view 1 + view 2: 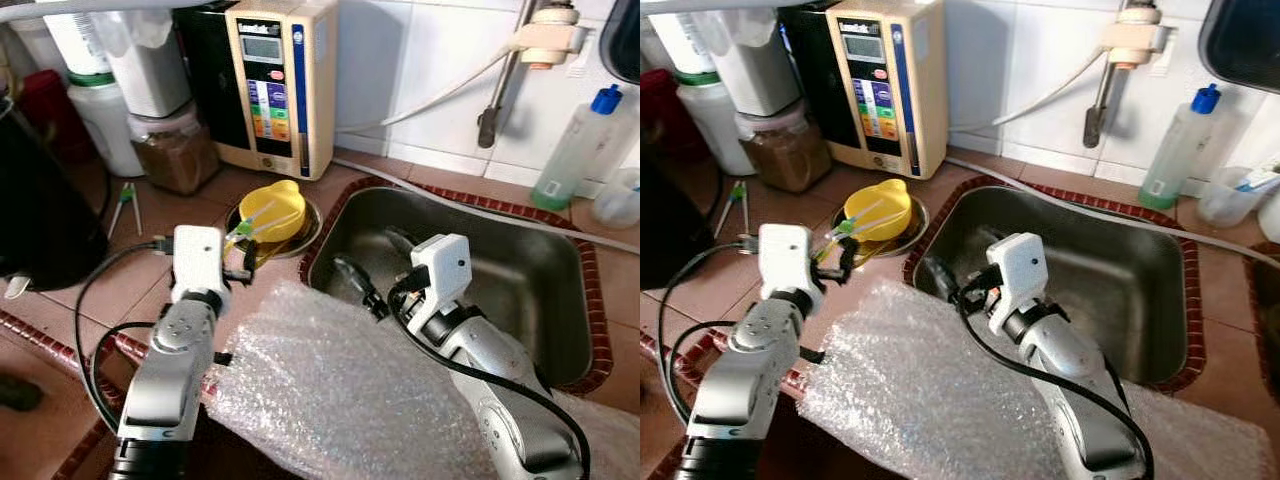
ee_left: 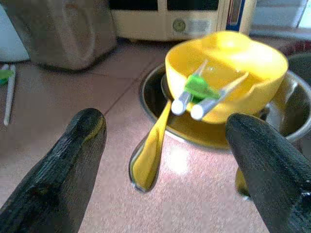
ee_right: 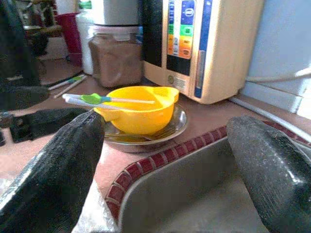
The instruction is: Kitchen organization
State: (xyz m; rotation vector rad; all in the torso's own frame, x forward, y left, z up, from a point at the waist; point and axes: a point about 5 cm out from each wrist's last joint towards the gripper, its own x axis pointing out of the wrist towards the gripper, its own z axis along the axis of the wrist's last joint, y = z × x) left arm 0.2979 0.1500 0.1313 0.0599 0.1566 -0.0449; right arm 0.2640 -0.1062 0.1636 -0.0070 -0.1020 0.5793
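Two grippers are working over the tiled counter: the left gripper [image 2: 165,160] is hovering with its fingers spread wide apart and nothing between them, pointing at the yellow plastic bowl [image 1: 272,211] sitting at about two o'clock from it, while the right gripper [image 3: 165,160] is hanging, fingers likewise apart and empty, over the near corner of the steel sink [image 1: 540,290], the bowl lying at about ten o'clock. That bowl is resting in a shallow steel dish [image 2: 291,104], with green-topped tongs [image 2: 201,92] lying across its rim and a yellow spoon [image 2: 148,155] sticking out underneath. Judging by looks, the bowl is going to be light, stiff and a little slippery, so pinching its rim beside the tongs seems safest. Bubble wrap [image 1: 340,400] is lying between both arms, soft and crushable
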